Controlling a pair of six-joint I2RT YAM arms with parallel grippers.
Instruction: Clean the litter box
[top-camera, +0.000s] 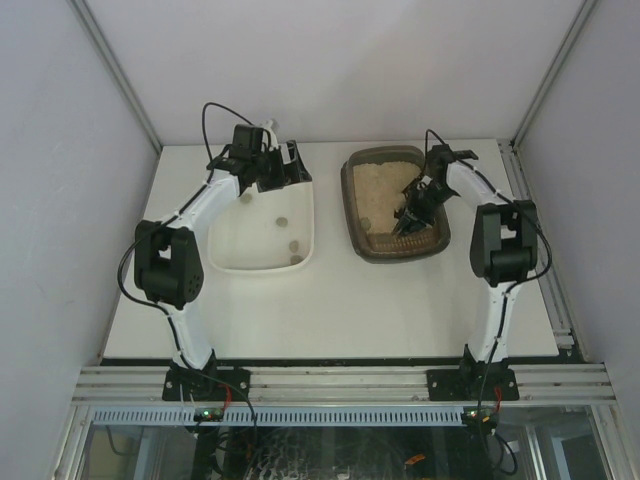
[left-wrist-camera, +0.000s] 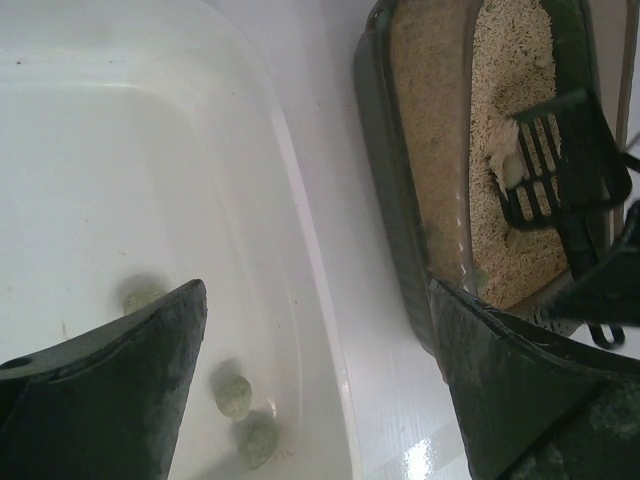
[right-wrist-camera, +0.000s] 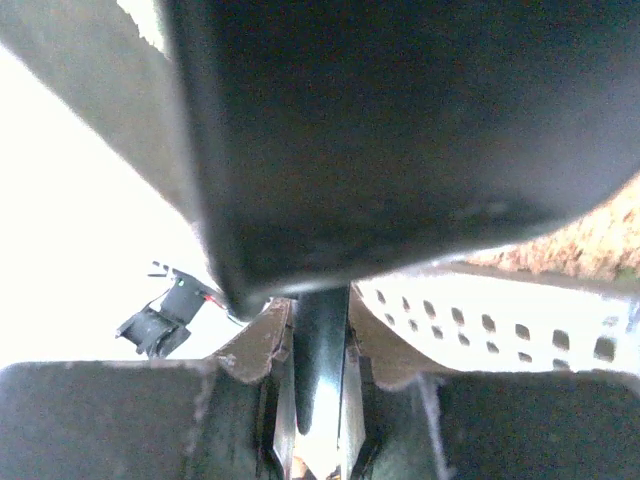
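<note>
Litter box (top-camera: 400, 254): dark brown tray on the right half of the table (top-camera: 330, 310), long side running near to far, far rim close to the back wall. Tan litter (top-camera: 375, 195) covers its floor. In the left wrist view the smooth brown band on the left is the box's own wall, and the litter is the grains to the right.

Black slotted scoop (left-wrist-camera: 555, 160) is inside the box toward its near right part, blade down on the litter, with a pale lump (left-wrist-camera: 512, 172) lying against the slots. The right gripper (top-camera: 410, 213) is clamped on the scoop's handle; the right wrist view shows the handle pinched between the two fingers. The right arm reaches in across the box's right rim, which lies well in from the table's right edge.

A narrow strip of bare table separates the box's left rim from the white tub (top-camera: 262, 268); the two do not touch. Three greenish clumps (top-camera: 293, 243) lie in the tub's near right part.

The left gripper (top-camera: 280, 165) hovers over the tub's far right corner, fingers (left-wrist-camera: 120, 390) spread wide with nothing between them. Wide bare table lies near of both containers.
</note>
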